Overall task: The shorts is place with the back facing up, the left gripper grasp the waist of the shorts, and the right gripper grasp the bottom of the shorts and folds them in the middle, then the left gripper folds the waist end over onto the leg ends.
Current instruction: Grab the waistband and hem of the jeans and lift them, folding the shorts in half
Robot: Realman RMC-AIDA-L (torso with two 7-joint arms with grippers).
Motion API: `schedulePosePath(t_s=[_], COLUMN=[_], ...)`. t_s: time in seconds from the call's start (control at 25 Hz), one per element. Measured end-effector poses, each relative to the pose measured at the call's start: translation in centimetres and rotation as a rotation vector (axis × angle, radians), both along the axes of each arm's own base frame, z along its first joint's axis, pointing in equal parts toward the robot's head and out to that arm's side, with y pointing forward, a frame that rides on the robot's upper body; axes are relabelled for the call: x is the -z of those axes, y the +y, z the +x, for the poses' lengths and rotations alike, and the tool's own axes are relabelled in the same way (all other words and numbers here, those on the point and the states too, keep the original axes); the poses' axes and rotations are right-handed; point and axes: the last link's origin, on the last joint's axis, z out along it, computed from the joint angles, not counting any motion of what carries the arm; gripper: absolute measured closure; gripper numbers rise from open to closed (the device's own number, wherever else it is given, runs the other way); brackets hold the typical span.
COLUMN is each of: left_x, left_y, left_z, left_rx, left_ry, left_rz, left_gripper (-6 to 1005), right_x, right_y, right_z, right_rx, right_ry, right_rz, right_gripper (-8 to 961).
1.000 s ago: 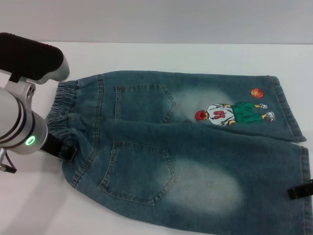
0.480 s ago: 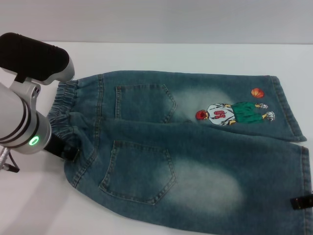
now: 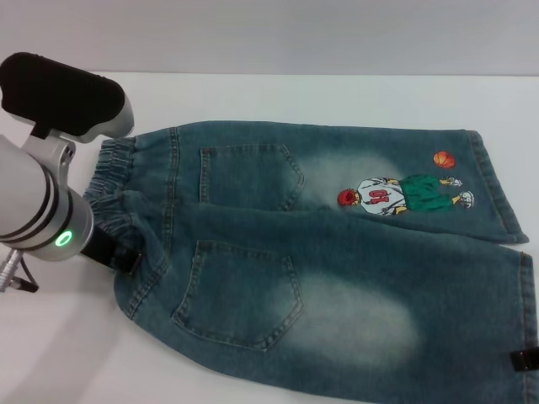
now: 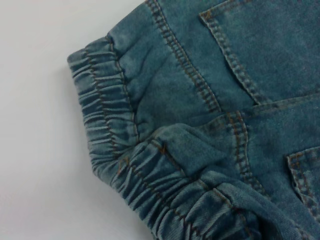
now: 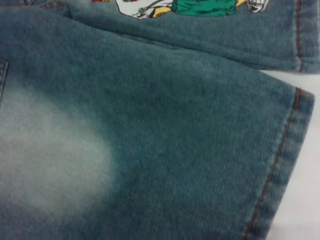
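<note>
The left gripper (image 3: 114, 252) sits at the shorts' (image 3: 337, 278) bunched waistband, presumably pinching it; I can't tell its jaws. The shorts lie flat on the white table (image 3: 67, 353)

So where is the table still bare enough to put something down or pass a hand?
Bare white table runs along the far side beyond the blue denim shorts, and at the near-left corner below the elastic waistband. The waist end is crowded by the left tool; the right tool sits at the near leg's hem.
</note>
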Motion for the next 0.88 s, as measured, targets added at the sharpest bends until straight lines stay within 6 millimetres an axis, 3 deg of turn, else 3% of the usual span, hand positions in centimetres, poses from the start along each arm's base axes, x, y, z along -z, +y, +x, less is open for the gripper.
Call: schedulePosePath(t_s=[0.88], left_x=[0.19], left_y=[0.11], left_z=[0.09], left_rx=[0.004], left_ry=[0.008], left_rz=[-0.011], left_gripper=[785], right_x=[0.18], right_y=[-0.57], right_z=[0.48], right_rx=[0.029], right_ry=[0.008], right_rz=[0.003], right_gripper=[255])
